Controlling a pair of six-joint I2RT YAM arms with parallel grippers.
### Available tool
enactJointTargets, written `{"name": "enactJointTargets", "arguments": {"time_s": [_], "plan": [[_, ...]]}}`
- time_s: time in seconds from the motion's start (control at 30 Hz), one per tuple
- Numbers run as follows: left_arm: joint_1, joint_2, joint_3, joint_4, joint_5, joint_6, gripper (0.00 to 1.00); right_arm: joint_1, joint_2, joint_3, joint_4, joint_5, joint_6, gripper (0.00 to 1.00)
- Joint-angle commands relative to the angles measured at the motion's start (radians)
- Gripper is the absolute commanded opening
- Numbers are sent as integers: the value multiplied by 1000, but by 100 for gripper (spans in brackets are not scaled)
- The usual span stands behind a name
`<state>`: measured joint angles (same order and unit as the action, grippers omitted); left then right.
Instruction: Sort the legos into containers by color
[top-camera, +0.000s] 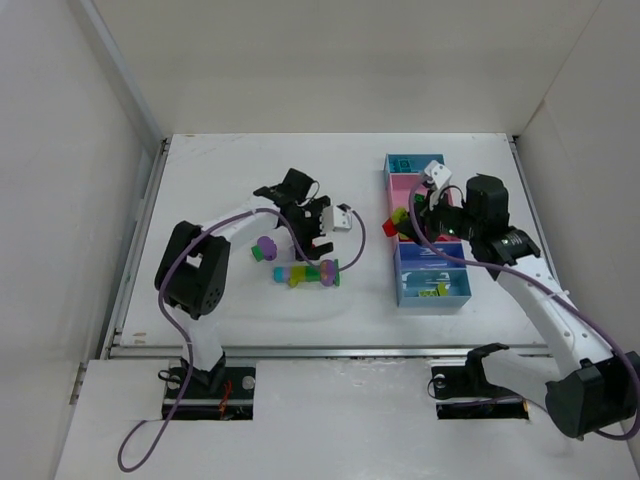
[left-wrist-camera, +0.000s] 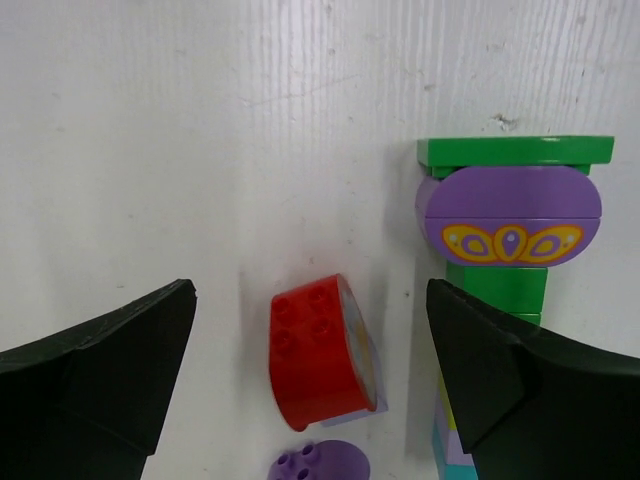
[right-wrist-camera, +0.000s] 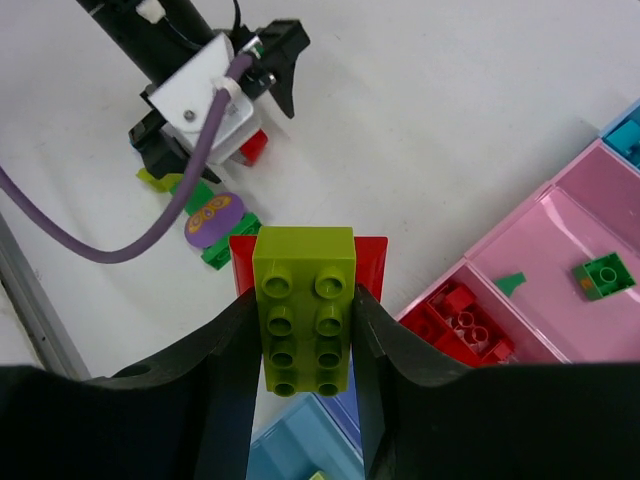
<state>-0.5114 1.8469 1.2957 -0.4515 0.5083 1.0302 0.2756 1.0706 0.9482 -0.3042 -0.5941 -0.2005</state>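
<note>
Found left claw (left-wrist-camera: 310, 300) released, fingers (left-wrist-camera: 100, 385) spread wide and set low over the white surface (left-wrist-camera: 200, 120). Noted a red brick (left-wrist-camera: 315, 350) lying on its side between those fingers, clear of both. Recorded just right of it a purple oval brick (left-wrist-camera: 510, 215) with a yellow pattern, stacked among green bricks (left-wrist-camera: 515, 150). Could not see the lower end of that stack behind the right-hand finger. Logged a purple round piece (left-wrist-camera: 318, 465) at the bottom edge of the left wrist view, near the red brick.

Found right claw (right-wrist-camera: 305, 300) clenched on a yellow-green brick (right-wrist-camera: 305, 270), studs facing the wrist camera. Noted a red piece (right-wrist-camera: 375, 255) showing directly behind that brick. Cannot tell whether joined to it.

Placed this claw, per the top view, above the left rim of the containers (top-camera: 432, 301), about mid-strip. Noted red bricks (right-wrist-camera: 460, 325) inside one pink bin (right-wrist-camera: 480, 280) and a green brick (right-wrist-camera: 603, 275) inside the neighbouring pink bin (right-wrist-camera: 560, 230). Noted loose legos (top-camera: 305, 272) clustered on the surface beside the left claw, well apart from the strip.
</note>
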Motion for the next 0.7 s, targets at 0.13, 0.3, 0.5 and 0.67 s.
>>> {"name": "enactJointTargets", "arguments": {"time_s": [0.13,0.3,0.5,0.67], "plan": [[-16,-231,45,65,116,70,100,19,6,38,102,19,76,0],[-110,-409,-155,499,52,42,100,33,102,115,184,-9,257,0],[-179,-451,-228,694,7,13,100,68,247,244,276,2,467,0],[-190,-425,-214,748,-37,-62,100,123,313,265,286,40,507,0]]}}
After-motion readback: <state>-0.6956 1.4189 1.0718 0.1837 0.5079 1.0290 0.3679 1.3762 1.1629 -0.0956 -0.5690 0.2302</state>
